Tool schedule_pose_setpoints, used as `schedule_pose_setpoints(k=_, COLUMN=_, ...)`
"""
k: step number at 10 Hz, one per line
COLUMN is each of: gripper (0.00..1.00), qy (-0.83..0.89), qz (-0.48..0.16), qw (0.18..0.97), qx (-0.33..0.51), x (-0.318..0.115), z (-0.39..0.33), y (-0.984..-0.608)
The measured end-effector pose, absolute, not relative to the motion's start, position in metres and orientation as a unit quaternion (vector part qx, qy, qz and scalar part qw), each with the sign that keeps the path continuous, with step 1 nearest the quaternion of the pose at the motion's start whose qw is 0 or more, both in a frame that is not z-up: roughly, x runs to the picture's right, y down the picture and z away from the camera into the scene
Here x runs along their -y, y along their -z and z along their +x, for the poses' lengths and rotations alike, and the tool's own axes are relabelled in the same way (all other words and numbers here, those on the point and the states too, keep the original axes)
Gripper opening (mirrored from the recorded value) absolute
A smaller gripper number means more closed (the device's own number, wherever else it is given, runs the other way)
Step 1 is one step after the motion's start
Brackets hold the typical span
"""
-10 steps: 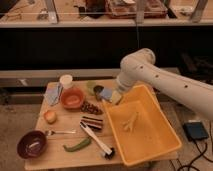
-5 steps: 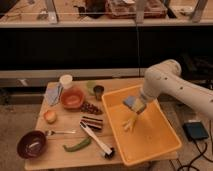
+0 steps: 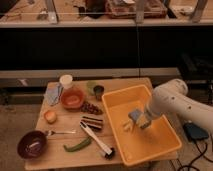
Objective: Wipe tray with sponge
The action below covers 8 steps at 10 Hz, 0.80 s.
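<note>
Your arm [image 3: 172, 102] is reaching in from the right side of the view. Its thick white link is sloping up and to the left over the right wall of the tray [image 3: 125, 95], and the wrist is bending down into the bin. The gripper [image 3: 140, 120] is hanging at the end of it, inside the tray and over the left half of the floor. The jaws are clamping shut on the sponge [image 3: 135, 115], which is showing its blue-grey face toward the camera. I cannot tell whether its underside is touching the tray floor. A pale yellow branched object is lying on the floor of the tray, just left of and below the sponge.

The tray is sitting on the right end of the wooden bench [image 3: 55, 152]. To its left the bench is carrying an orange-red bowl [image 3: 72, 99], with a white cup [image 3: 66, 80] behind it and a pale blue cloth [image 3: 52, 95] beside it. Nearer you, a dark striped block [image 3: 92, 122] is lying close to the tray's left wall. A black-and-white brush [image 3: 97, 141] is lying just beside the tray's near left corner. A green pepper [image 3: 77, 145], a fork [image 3: 60, 132] and a dark purple bowl [image 3: 32, 144] are resting toward the near left corner.
</note>
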State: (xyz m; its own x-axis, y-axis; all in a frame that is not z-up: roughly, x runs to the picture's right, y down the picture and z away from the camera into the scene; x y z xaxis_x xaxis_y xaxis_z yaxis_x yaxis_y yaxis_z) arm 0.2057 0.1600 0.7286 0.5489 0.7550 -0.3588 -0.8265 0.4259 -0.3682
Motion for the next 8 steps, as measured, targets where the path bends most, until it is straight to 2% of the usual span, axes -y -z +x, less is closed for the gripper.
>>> schedule_pose_setpoints(k=4, gripper=0.0, qy=-0.493, qz=-0.25, qw=0.833, qx=-0.011, x=-0.216, z=0.167, y=-0.717)
schedule_pose_setpoints(k=8, gripper=0.0, qy=-0.494, qz=-0.249, qw=0.833, qx=-0.004, x=-0.221, z=0.162, y=-0.717)
